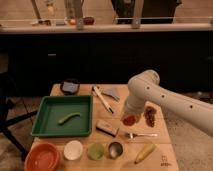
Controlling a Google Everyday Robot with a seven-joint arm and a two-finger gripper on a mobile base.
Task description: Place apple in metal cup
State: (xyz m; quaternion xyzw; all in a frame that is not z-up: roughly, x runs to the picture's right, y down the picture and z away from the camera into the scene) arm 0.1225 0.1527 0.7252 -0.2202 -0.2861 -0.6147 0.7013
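Your arm [172,100] is one smooth, cream-white shell: fat tubular links with no cables showing. A bulging rounded elbow [145,82] caps it, and a row of small dark dots runs along the long link (screws or markings, you can't tell which). It narrows to a pale wrist. Your hand [130,115] is at its lower end, low over the right half of the desk [85,90].
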